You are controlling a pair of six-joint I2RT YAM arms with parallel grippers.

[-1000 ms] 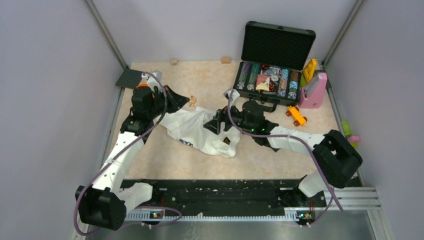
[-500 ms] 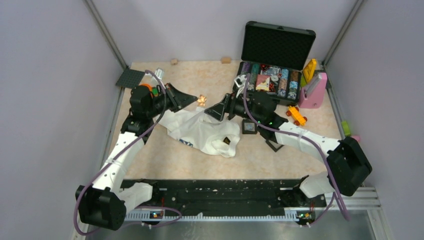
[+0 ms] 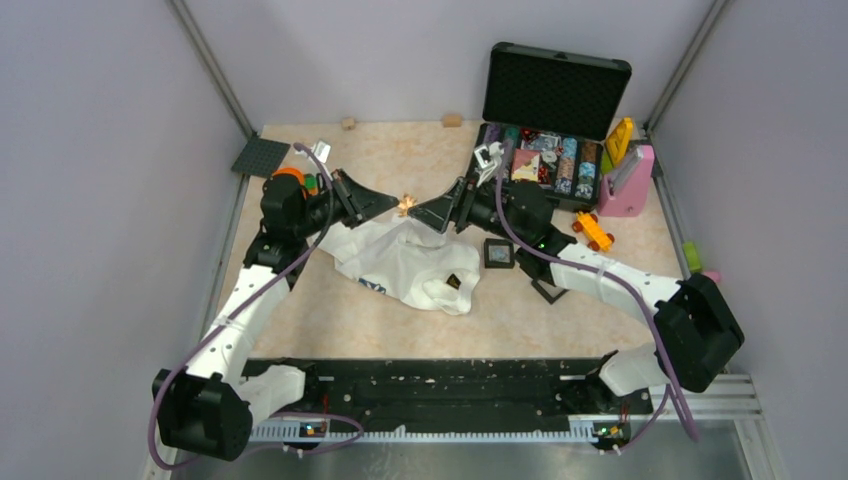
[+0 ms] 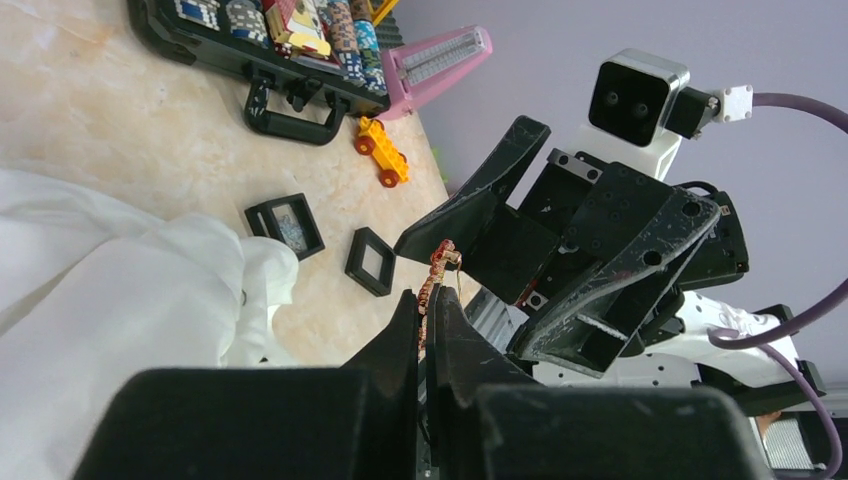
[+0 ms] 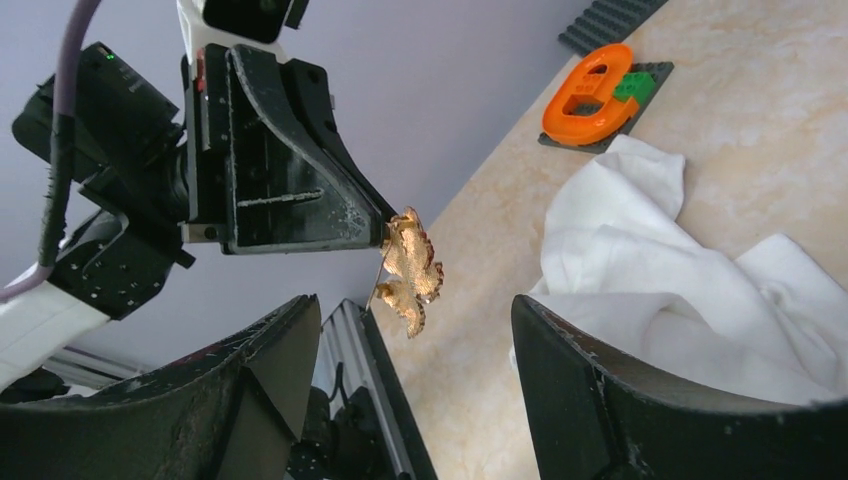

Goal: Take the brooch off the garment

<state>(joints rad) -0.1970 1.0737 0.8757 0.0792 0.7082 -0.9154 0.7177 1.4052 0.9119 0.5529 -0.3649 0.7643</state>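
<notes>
Above tabletop [image 3: 330, 310], left claw [image 4: 425, 300] pinches brooch [image 5: 410, 270] clear of garment [image 3: 400, 262]; right claw [image 5: 412, 305] gapes wide.

The small orange flower brooch [image 5: 410, 272] glints like metal; the crumpled white cloth shirt [image 3: 400, 262] looks soft, matt; the beige marbled tabletop [image 3: 330, 310] smooth.
</notes>
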